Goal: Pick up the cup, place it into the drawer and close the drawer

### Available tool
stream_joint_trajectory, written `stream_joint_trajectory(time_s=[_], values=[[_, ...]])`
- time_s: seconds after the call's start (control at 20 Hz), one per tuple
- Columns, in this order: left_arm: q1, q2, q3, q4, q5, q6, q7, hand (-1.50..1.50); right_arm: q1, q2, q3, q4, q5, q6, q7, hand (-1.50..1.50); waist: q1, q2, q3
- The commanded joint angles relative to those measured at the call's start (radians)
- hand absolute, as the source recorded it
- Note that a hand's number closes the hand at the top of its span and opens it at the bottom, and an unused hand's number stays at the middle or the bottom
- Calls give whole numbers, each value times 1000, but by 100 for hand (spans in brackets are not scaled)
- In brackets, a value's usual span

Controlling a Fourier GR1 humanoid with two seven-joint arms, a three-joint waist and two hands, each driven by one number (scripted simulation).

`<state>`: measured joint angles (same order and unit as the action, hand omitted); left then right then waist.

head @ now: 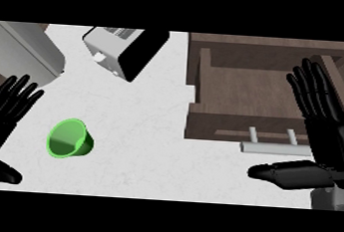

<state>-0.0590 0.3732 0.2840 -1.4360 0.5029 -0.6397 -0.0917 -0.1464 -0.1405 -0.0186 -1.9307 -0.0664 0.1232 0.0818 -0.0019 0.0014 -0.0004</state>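
A green cup (69, 138) stands upright on the white counter at the lower left, its mouth facing up. My left hand (6, 110) is at the left edge, fingers straight and up, just left of the cup and not touching it. The brown wooden drawer (243, 92) stands pulled open at the right, nothing inside it, with a silver bar handle (272, 148) on its front. My right hand (328, 122) is open over the drawer's right side, fingers straight, thumb pointing left below the handle.
A toaster (123, 47) with a black side sits at the top centre of the counter. A grey appliance (21, 49) fills the top left corner. White counter top (151, 136) lies between the cup and the drawer.
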Motion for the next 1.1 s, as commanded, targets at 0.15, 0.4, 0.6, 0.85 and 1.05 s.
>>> stream_joint_trajectory(time_s=[0.15,0.4,0.6,0.85,1.05], values=[[-28,-7,13,236,-184,-46,-179,-150,31,16,12,51,45,19,-98,-150,-1,0,0],[-125,-6,-3,536,-367,-13,-395,-150,-98,-25,-59,61,-38,28,0,-150,-10,2,-1],[-193,17,-19,697,-436,-10,-494,-150,-119,-54,-94,52,-61,47,28,-150,-7,1,-1],[-271,23,-48,936,-543,60,-690,-150,-84,-25,-64,9,-30,20,35,-150,-14,3,-2],[-304,87,-41,1057,-549,13,-762,-150,-125,-39,-85,104,-31,38,-8,-150,-14,5,-2]])
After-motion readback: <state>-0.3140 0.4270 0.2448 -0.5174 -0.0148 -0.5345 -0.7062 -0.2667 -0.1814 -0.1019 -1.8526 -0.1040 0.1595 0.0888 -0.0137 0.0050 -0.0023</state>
